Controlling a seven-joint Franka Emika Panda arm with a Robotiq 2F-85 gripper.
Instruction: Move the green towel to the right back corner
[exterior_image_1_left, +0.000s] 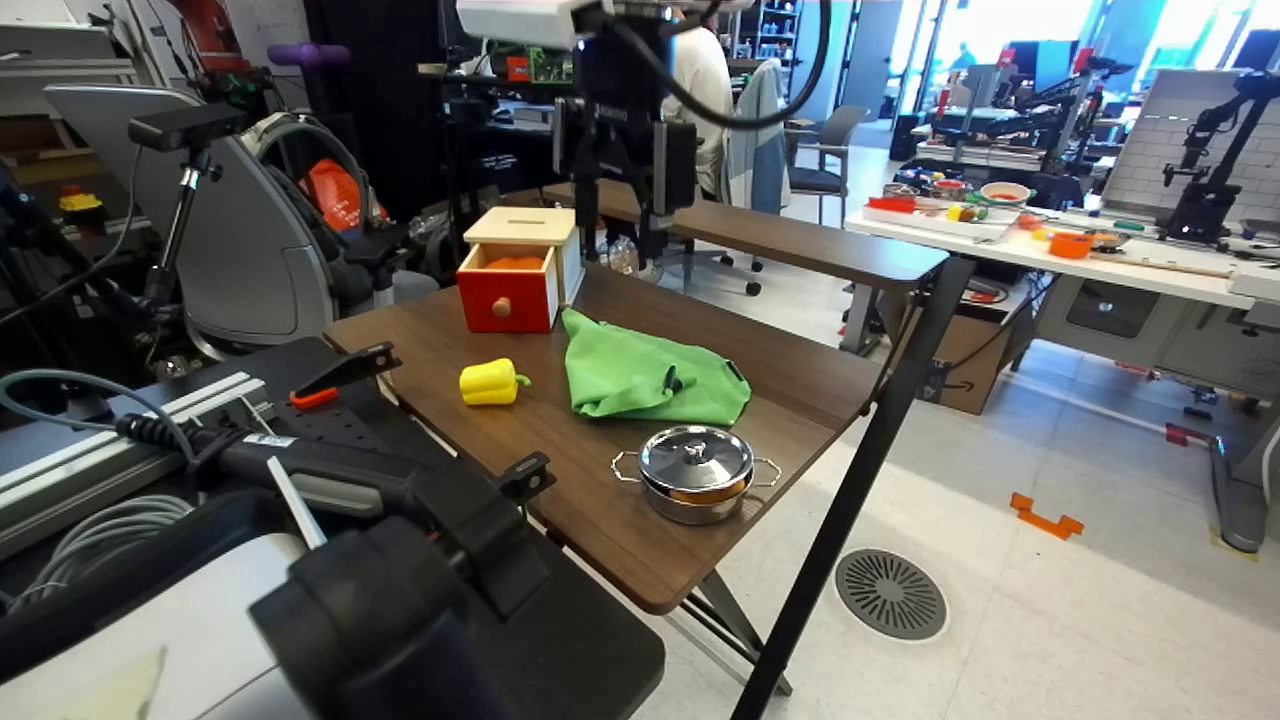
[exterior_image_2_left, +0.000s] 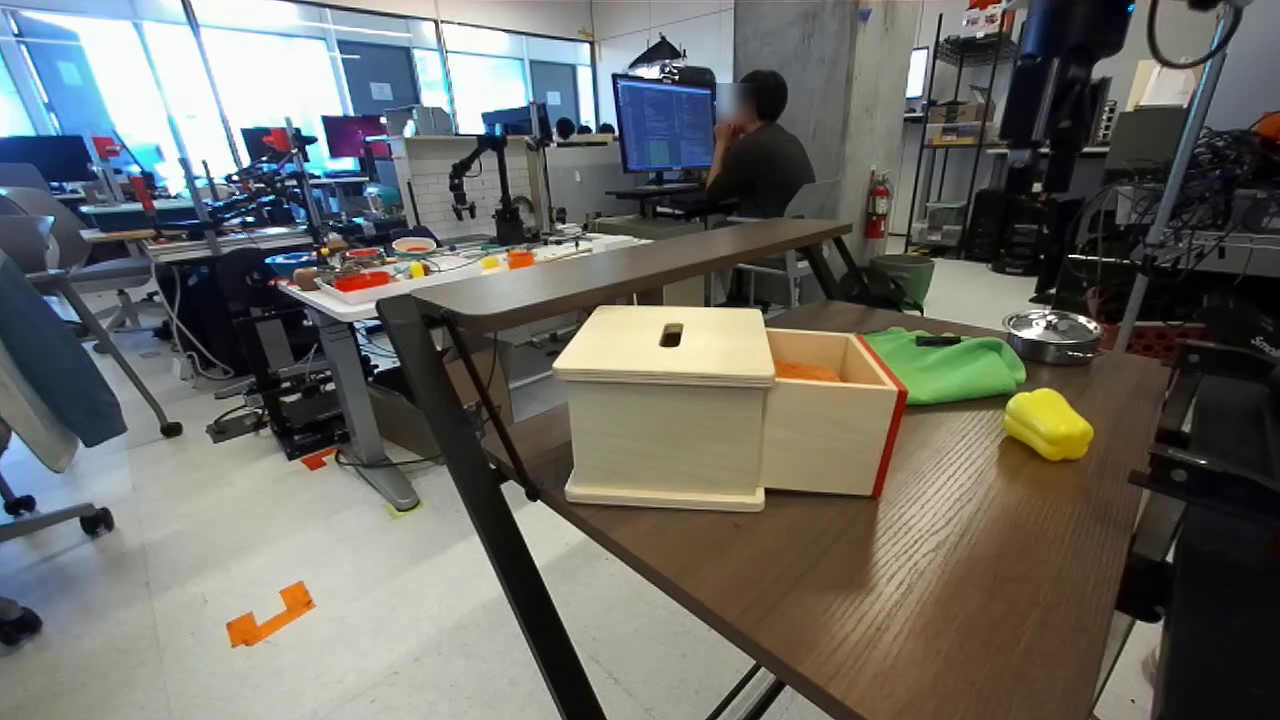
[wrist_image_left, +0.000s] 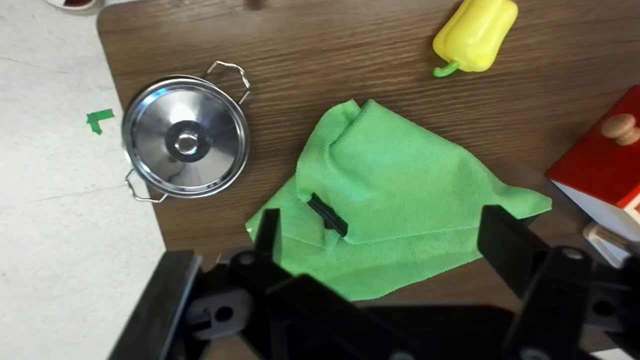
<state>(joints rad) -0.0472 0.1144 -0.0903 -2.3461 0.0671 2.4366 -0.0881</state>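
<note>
Brown wooden worktop (wrist_image_left: 325, 55); the green towel (wrist_image_left: 400, 190) lies below the spread, empty jaws, its long axis running roughly from jaw to jaw

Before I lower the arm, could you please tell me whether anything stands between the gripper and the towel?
Nothing visible does: in the wrist view, the open gripper faces the towel, which has a black strip on top. The pot, pepper and drawer are beside it, not over it.
</note>
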